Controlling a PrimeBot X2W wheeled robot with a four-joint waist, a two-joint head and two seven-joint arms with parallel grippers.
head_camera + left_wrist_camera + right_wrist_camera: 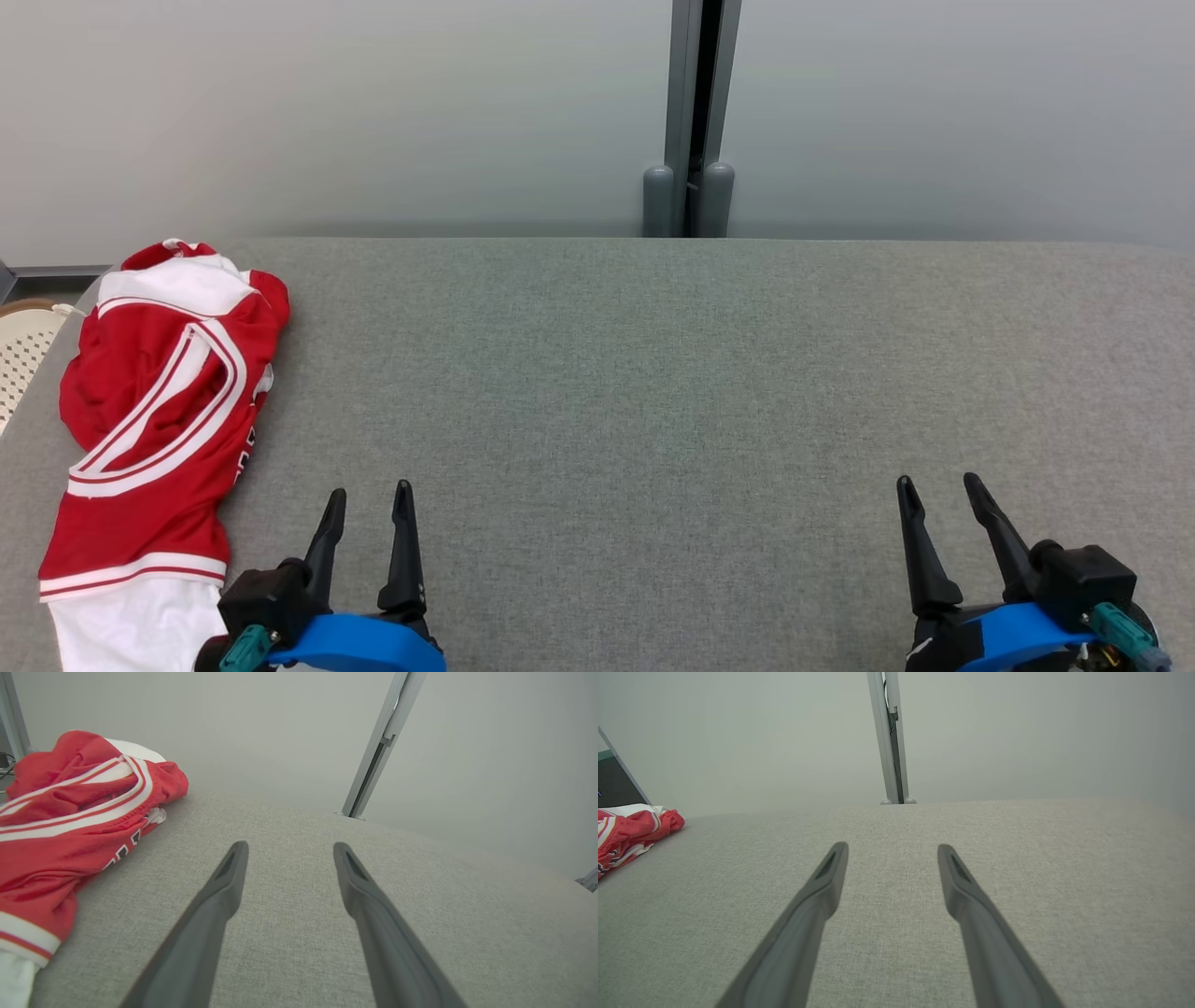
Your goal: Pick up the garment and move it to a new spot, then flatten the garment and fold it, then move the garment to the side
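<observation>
red and white shiny knit jersey garment (159, 401) lies crumpled in a loose heap on the far left side of the grey fabric-covered table top (653, 373), running from near the back edge down to the front-left corner. red body, white stripe bands edged with thin red lines, white panel at the top, white part at the bottom cut off by the head view's edge. dark lettering along its right edge, not readable. it rests on the cloth, not gripped

left gripper (371, 490), two long dark fingers on a blue and black base, sits at lower left of the head view, just right of the garment's lower end. can't tell if its base touches the white part. fingers spread wide, nothing between them, pointing out over bare cloth. in the left wrist view the garment (60, 826) is off to the left of the left gripper (289, 845), clear of both fingers

right gripper (937, 480), same build, at lower right, well apart from the garment with most of the table top between. jaws wide apart, empty. in the right wrist view the garment (630, 830) is a small red patch at the far left edge, right gripper (892, 845) over bare cloth

cream perforated basket-like container (23, 350) pokes in at the left edge beside the table top, near the garment's upper left; contents can't tell

behind: pale grey wall, grey metal upright post (689, 112) at the back edge, right of centre
</observation>
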